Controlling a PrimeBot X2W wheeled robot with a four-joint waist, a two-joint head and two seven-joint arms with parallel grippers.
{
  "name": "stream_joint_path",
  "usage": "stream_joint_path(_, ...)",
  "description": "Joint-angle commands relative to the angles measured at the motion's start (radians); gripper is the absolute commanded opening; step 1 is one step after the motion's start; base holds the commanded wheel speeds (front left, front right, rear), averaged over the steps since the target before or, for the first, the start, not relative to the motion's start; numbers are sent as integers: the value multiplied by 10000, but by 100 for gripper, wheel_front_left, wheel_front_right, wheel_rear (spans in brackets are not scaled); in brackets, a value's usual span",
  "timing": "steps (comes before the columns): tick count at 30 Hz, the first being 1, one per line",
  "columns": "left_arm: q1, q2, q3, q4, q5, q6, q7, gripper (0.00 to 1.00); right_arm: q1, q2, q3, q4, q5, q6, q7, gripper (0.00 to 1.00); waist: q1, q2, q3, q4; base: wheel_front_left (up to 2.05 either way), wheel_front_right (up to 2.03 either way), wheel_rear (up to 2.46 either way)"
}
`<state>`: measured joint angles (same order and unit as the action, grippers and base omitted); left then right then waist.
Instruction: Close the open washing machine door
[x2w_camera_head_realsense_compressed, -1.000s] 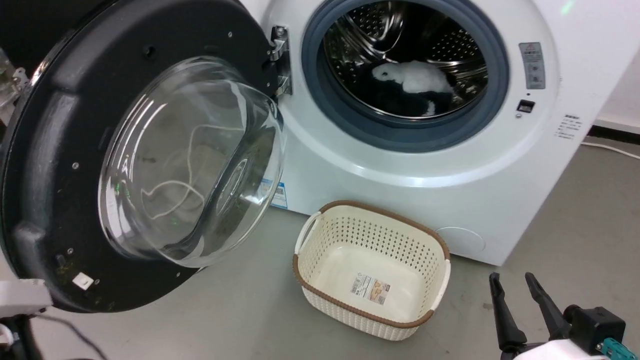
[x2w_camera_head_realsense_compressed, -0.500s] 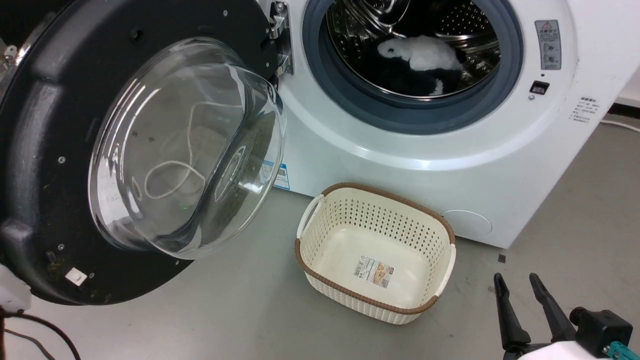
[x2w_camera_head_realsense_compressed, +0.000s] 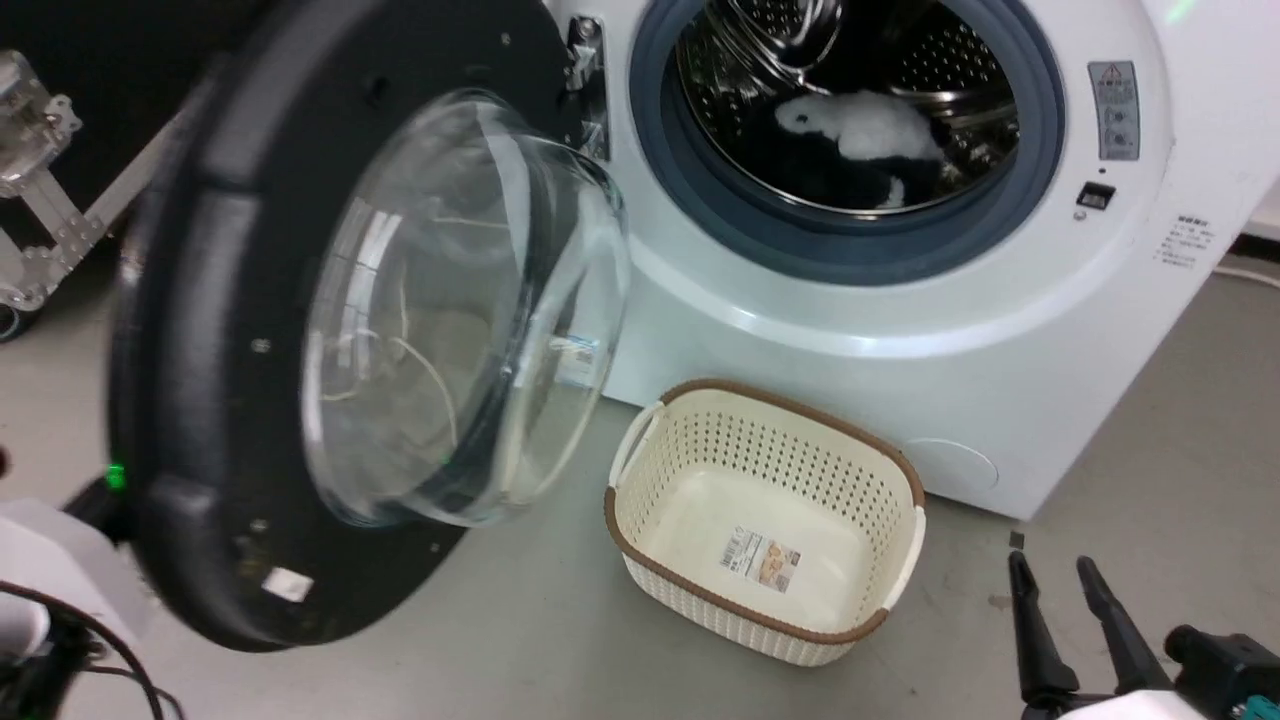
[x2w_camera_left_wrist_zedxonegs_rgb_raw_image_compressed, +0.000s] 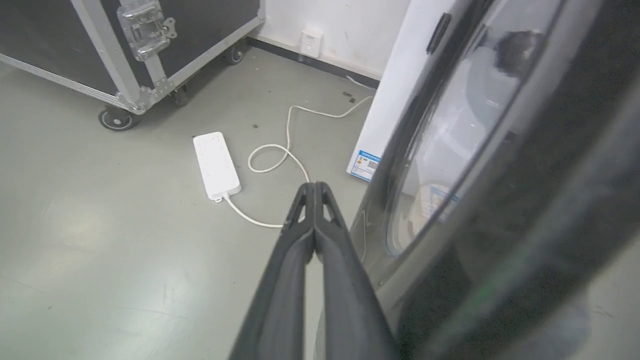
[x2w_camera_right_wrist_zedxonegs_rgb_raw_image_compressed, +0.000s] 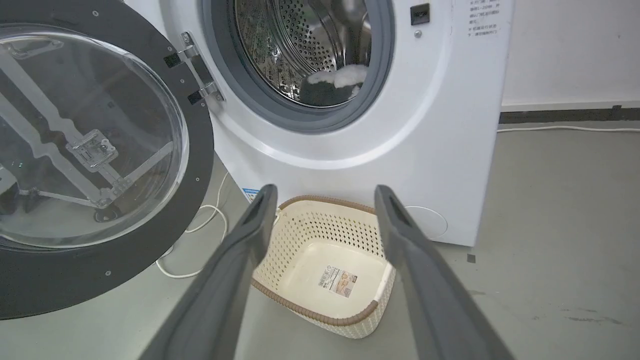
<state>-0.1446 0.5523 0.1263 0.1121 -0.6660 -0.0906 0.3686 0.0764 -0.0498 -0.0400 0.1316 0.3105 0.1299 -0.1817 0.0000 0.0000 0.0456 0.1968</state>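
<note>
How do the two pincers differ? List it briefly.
The left pincer is shut tight; the right pincer is open. The left pincer sits close beside the outer side of the door; the right pincer points toward the basket, apart from it. Both have long dark fingers.

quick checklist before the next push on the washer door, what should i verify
1. Washing machine door shut: not ok, it stands wide open.
2. Drum mouth free: ok, the laundry lies inside the washing machine, and nothing hangs over the grey ring.
3. Left gripper set to push: ok, jaws shut, beside the door's outer face. Contact: cannot tell.
4. Right gripper out of the swing: ok, open, low, apart from the door.
5. Basket below the door's path: cannot tell whether the door clears it.
</note>
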Motion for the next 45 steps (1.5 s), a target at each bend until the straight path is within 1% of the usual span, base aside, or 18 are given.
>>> stream_joint_path(1,197,283,-439,-364,-666,-59,287,0,26,-4,-132,94,158,6,-143,100,0,0,-100,118,0,0,0)
stream_joint_path(6,350,513,-1533,-1192,-1739,-113,607,0,-16,-4,-345,178,325,6,-247,100,0,0,-183,150,0,0,0)
stream_joint_path(9,335,505,-2319,-1705,-2226,-146,672,0,-47,-4,-443,248,428,6,-310,100,0,0,-224,76,0,0,0)
stream_joint_path(10,335,505,-2319,-1705,-2226,-146,672,0,-47,-4,-443,248,428,6,-310,100,0,0,-224,76,0,0,0)
stream_joint_path(11,281,424,-2813,-2011,-2517,-167,668,0,-43,-4,-482,291,485,7,-351,100,0,0,-246,-13,0,0,0)
stream_joint_path(12,239,359,-3092,-2143,-2613,-178,702,0,-33,-4,-499,310,519,7,-372,100,0,0,-249,-73,0,0,0)
stream_joint_path(13,239,359,-3092,-2143,-2613,-178,702,0,-33,-4,-499,310,519,7,-372,100,0,0,-249,-73,0,0,0)
stream_joint_path(14,101,225,-3601,-2372,-2833,-200,752,0,-17,-4,-517,334,580,7,-414,100,0,0,-235,-211,0,0,0)
stream_joint_path(15,101,225,-3601,-2372,-2833,-200,752,0,-17,-4,-517,334,580,7,-414,100,0,0,-235,-211,0,0,0)
stream_joint_path(18,-189,80,-4334,-2656,-3096,-232,763,0,4,-4,-507,387,677,7,-477,100,0,0,-220,-489,0,0,0)
stream_joint_path(19,-406,2,-4843,-2801,-3269,-254,724,0,2,-4,-498,398,742,7,-519,100,0,0,-146,-718,0,0,0)
stream_joint_path(20,-406,2,-4843,-2801,-3269,-254,724,0,2,-4,-498,398,742,7,-519,100,0,0,-146,-718,0,0,0)
stream_joint_path(24,-1054,-235,-5773,-2758,-3633,-297,359,0,-92,-4,-331,435,901,7,-602,100,0,0,-12,-1297,0,0,0)
stream_joint_path(33,-2855,-730,-7682,-1529,-4397,-395,-699,0,-347,-4,327,464,1251,8,-790,100,0,0,229,-2953,0,0,0)
stream_joint_path(35,-3326,-867,-7901,-999,-4154,-400,-1130,0,-434,-4,464,406,1334,8,-801,100,0,0,333,-3310,0,0,0)
stream_joint_path(38,-4039,-1258,-8143,38,-3781,-400,-1693,0,-557,-4,659,319,1417,8,-801,100,0,0,479,-3792,0,0,0)
stream_joint_path(43,-5087,-1955,-8344,1784,-3237,-400,-2554,0,-597,-4,931,252,1506,8,-801,100,0,0,609,-4396,0,0,0)
stream_joint_path(45,-5419,-2143,-8298,2428,-3006,-377,-2948,0,-575,-4,958,235,1533,8,-801,100,0,0,622,-4546,0,0,0)
